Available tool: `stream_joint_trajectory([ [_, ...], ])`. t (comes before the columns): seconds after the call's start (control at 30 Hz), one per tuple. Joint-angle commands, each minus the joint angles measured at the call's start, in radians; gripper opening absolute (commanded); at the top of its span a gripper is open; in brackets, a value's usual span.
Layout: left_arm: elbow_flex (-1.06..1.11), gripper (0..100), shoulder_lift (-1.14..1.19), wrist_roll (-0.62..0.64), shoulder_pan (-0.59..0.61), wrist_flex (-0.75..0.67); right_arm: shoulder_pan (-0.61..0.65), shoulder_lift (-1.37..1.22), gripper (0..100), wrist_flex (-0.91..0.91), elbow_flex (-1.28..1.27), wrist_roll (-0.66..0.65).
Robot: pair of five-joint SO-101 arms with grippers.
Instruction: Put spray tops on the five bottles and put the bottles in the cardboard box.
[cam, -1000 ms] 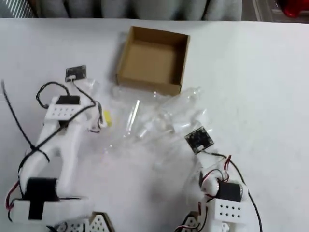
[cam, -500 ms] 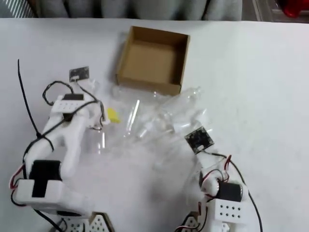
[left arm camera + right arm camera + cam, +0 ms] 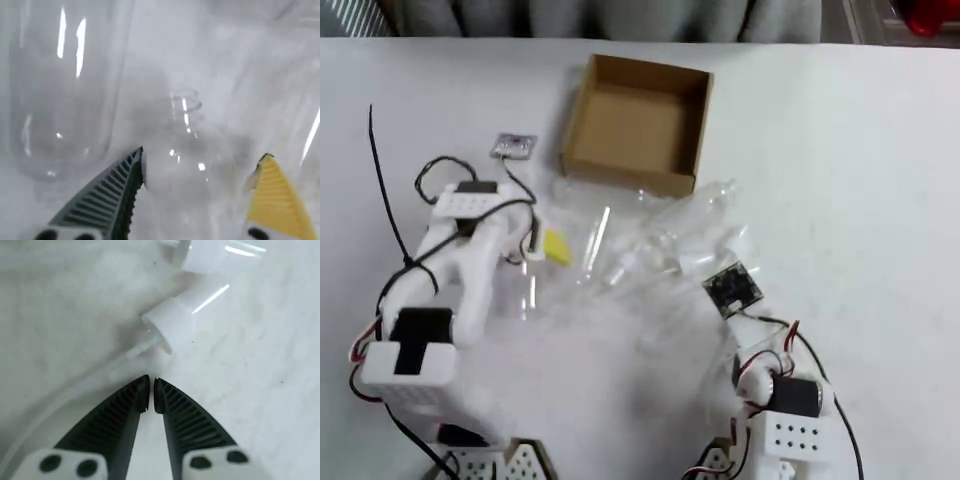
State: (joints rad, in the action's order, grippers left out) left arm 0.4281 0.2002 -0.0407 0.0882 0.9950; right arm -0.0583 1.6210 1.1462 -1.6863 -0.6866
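Several clear plastic bottles (image 3: 692, 216), lying on their sides in a loose heap on the white table (image 3: 860, 180), just in front of the box; exact count cannot be told.

Item: clear bottle with an open threaded neck (image 3: 186, 120), no top fitted. It lies between the widely spread fingers of the left gripper (image 3: 203, 154), the dark ribbed finger (image 3: 120, 190) at one shoulder and the yellow ribbed finger (image 3: 272, 195) near the other flank. Whether either finger touches cannot be told.

Item: second clear bottle (image 3: 65, 90), just beside the first, outside the dark finger.

Item: white spray top (image 3: 170, 322) with a thin dip tube, loose on the table, near the tips of the right gripper (image 3: 151, 387). The two black fingers are drawn almost together with nothing between them.

Item: brown cardboard box (image 3: 625, 172), square, open-topped, upright, no bottle inside it.

Item: left arm (image 3: 460, 260), at the heap's near-left edge.

Item: right arm (image 3: 785, 400), at the table's near edge, pointing into the heap.
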Motion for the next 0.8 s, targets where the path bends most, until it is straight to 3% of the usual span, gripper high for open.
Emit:
stream_joint_trajectory([
  [0.0,-0.061,25,-0.008,-0.002,0.002,0.018,0.002,0.182,1.8,0.018,-0.003,-0.014],
  [0.17,-0.058,1,-0.015,-0.006,-0.01,0.023,-0.008,0.182,1.7,0.013,-0.003,-0.008],
  [0.4,-0.054,2,-0.039,-0.003,-0.002,0.028,-0.067,0.182,1.6,-0.018,-0.002,-0.002],
  [0.57,0.037,2,-0.186,-0.005,-0.018,0.041,-0.102,0.182,1.6,-0.056,0.041,0.071],
  [0.77,0.245,2,-0.41,-0.006,-0.027,-0.089,-0.173,0.182,1.6,-0.157,0.086,0.101],
])
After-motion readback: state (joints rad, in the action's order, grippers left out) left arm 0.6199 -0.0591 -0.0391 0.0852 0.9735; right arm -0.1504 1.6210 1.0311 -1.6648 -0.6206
